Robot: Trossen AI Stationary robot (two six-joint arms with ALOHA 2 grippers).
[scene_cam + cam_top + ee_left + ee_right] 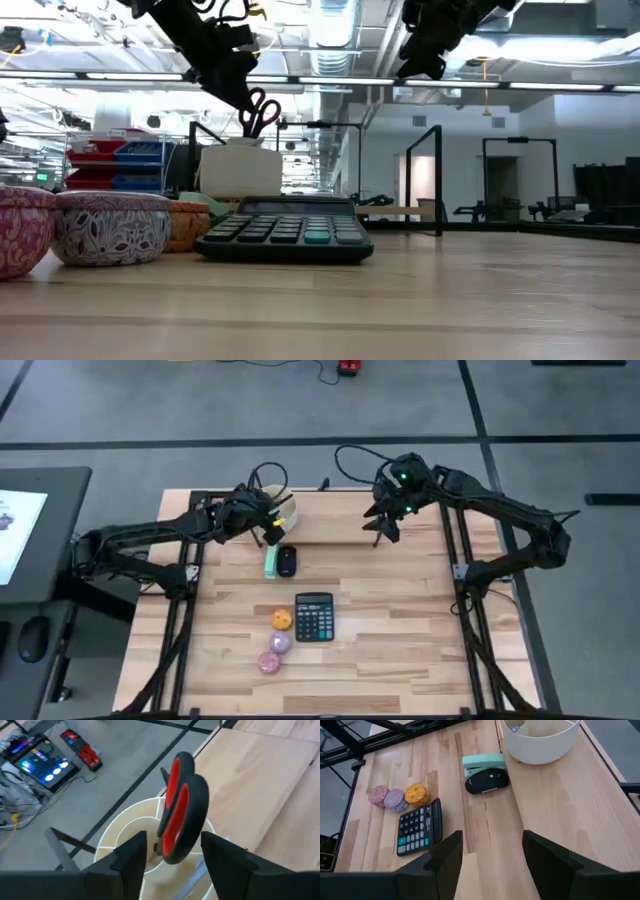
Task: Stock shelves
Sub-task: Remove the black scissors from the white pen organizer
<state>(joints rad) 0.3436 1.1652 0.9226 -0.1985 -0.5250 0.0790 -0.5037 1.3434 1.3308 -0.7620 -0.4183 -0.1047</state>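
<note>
My left gripper (268,526) is open at a pair of scissors with red and black handles (181,805), standing in a white round compartmented container (131,832). The container stands on the shelves' pale plank (340,520), near its left end. In the low view the scissors (259,113) stand in the container (240,170). My right gripper (492,855) hovers open above the plank's right part (385,522) with nothing between its fingers. My left gripper's two fingers are apart, not pinching the scissors; the blades are hidden behind the handles and fingers. The fingers slant down from the table's left. The handles stick up out of the container toward the gripper, and the scissors are not lifted.
On the table in front of the shelves lie a black mouse (287,561) and a mint-green stapler (271,560). Nearer the front edge are a black calculator (313,617) and three small round tins: orange (282,619), purple (279,643) and pink (268,661).
</note>
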